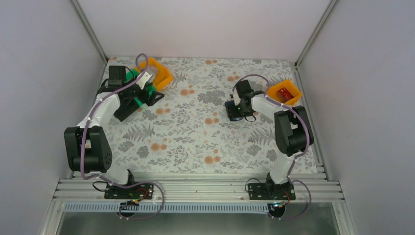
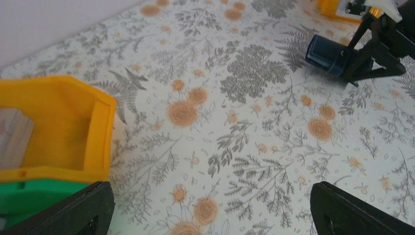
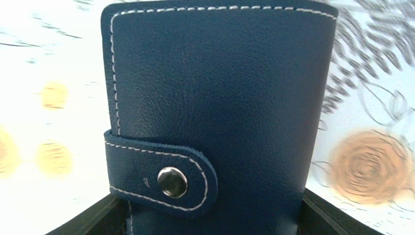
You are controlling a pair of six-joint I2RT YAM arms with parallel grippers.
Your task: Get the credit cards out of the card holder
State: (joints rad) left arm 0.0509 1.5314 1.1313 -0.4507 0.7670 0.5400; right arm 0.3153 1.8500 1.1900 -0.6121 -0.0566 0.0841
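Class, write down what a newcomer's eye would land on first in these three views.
The dark navy stitched leather card holder, snapped shut, fills the right wrist view, gripped in the right hand. Next come two bright orange plastic bins on the floral table cover: one far left, one at the right edge holding something red.

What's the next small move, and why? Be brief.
Probably lift the card holder and bring it across to the left gripper: the card holder sits closed between the right gripper's jaws, strap fastened, no cards showing, while the left jaws stand open near the orange bin.
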